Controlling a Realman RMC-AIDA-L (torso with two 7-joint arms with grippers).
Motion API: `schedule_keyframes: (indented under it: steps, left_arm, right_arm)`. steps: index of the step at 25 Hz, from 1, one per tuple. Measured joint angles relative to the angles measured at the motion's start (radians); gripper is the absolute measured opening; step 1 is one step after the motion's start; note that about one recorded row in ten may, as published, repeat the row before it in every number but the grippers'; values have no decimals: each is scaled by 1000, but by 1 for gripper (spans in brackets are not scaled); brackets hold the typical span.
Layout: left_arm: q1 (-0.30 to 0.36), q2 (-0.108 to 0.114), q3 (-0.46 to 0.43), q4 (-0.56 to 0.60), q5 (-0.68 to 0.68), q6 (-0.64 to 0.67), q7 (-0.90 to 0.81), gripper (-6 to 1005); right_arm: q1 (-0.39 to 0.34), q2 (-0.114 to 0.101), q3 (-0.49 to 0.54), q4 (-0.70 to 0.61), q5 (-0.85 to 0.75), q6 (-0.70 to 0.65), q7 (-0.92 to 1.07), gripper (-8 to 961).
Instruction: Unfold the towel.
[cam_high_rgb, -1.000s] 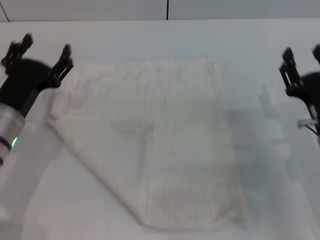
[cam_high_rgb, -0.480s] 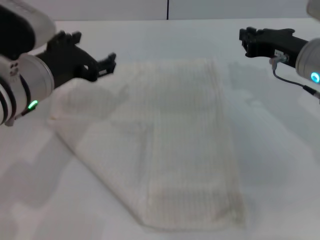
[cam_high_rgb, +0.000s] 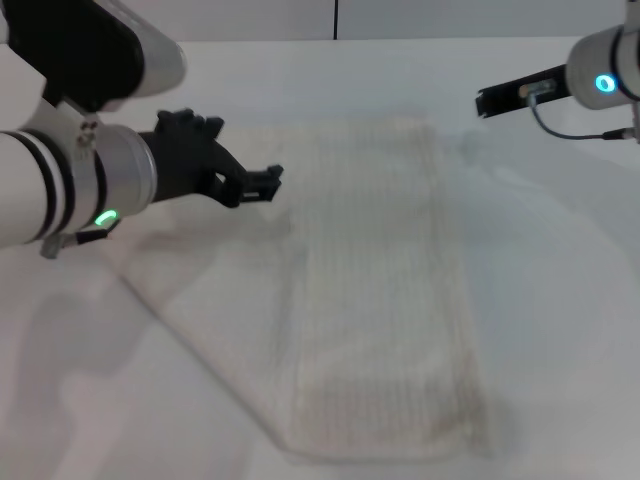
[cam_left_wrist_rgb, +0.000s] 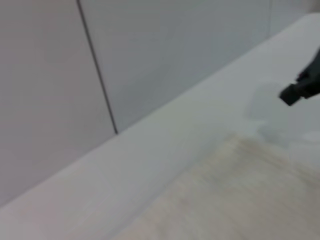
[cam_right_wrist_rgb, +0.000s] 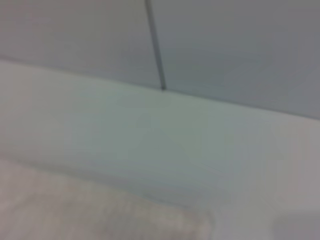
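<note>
The cream-white towel (cam_high_rgb: 375, 290) lies folded on the white table (cam_high_rgb: 560, 300), with one diagonal edge at the near left. No red tag shows. My left gripper (cam_high_rgb: 246, 152) is open and empty, hovering over the towel's far left part. My right gripper (cam_high_rgb: 486, 101) hangs above the table just right of the towel's far right corner and holds nothing. The towel also shows in the left wrist view (cam_left_wrist_rgb: 240, 195), with the right gripper's dark tip (cam_left_wrist_rgb: 300, 90) beyond it. The right wrist view shows the towel's far edge (cam_right_wrist_rgb: 90, 210).
A grey wall with a dark vertical seam (cam_high_rgb: 334, 18) runs behind the table's far edge. Bare table lies on both sides of the towel (cam_high_rgb: 90, 380).
Both arms have swung inward from the table's sides. The left gripper now reaches over the towel's far left part, and the right has come down near the far right corner. The towel has not moved.
</note>
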Motion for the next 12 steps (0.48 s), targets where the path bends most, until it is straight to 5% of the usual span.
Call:
schedule_keyframes:
  steps: [4, 12]
  left_arm:
    - [-7, -3, 19, 25, 0, -3, 4, 852]
    - [-47, -5, 96, 128, 2, 10, 3, 850]
  right_arm:
    - [95, 0, 7, 91, -41, -44, 1, -1]
    - [171, -1, 13, 172, -45, -74, 1, 0]
